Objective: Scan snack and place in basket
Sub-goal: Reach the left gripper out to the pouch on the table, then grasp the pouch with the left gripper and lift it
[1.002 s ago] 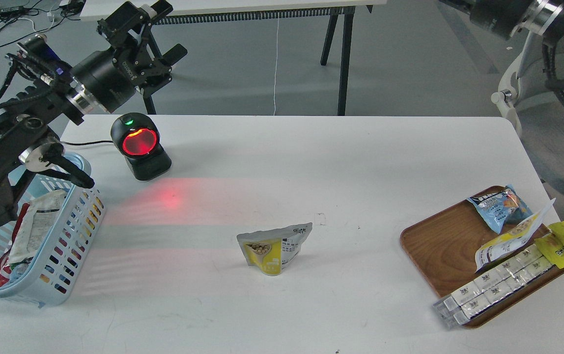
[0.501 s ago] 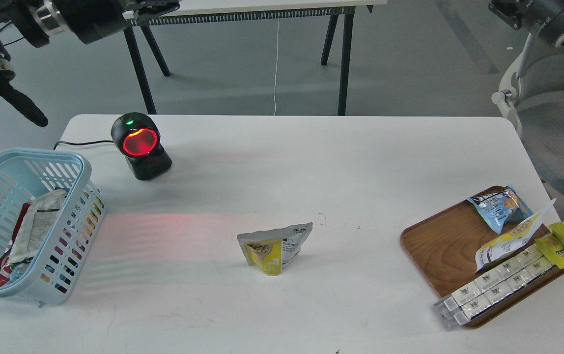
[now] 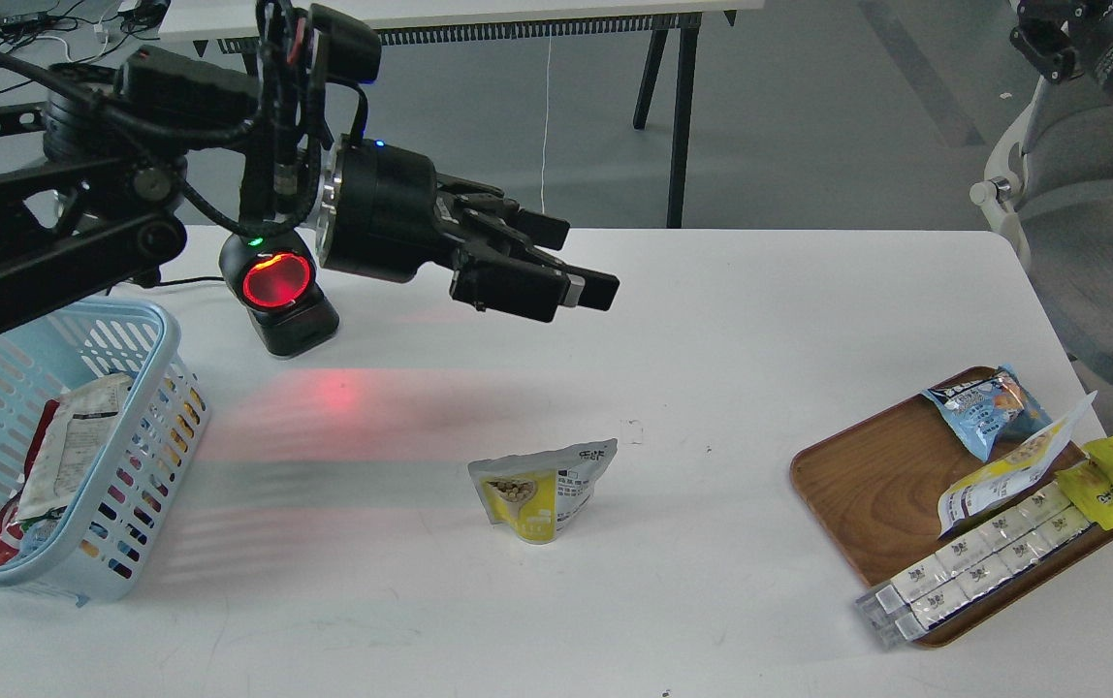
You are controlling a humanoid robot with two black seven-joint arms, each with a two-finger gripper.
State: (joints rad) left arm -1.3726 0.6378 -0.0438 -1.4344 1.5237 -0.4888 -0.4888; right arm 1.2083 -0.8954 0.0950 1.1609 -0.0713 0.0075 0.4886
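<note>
The snack (image 3: 542, 490), a small pouch with a white top and a yellow panel showing tan beans, stands on the white table (image 3: 712, 320) at centre front. My left gripper (image 3: 586, 260) hangs above the table behind the snack, fingers pointing right, open and empty. The light blue basket (image 3: 154, 334) stands at the table's left edge with several packets inside. Only a thick part of my right arm (image 3: 1099, 39) shows at the top right; its gripper is out of view.
A black barcode scanner (image 3: 277, 291) with a glowing red window stands at back left, partly behind my left arm, casting red light on the table. A brown wooden tray (image 3: 867, 485) at front right holds a blue packet, yellow wrappers and white bars.
My left arm went up and out of the top left, then swung in over the table; its gripper now hangs right of the scanner. The snack has not moved.
</note>
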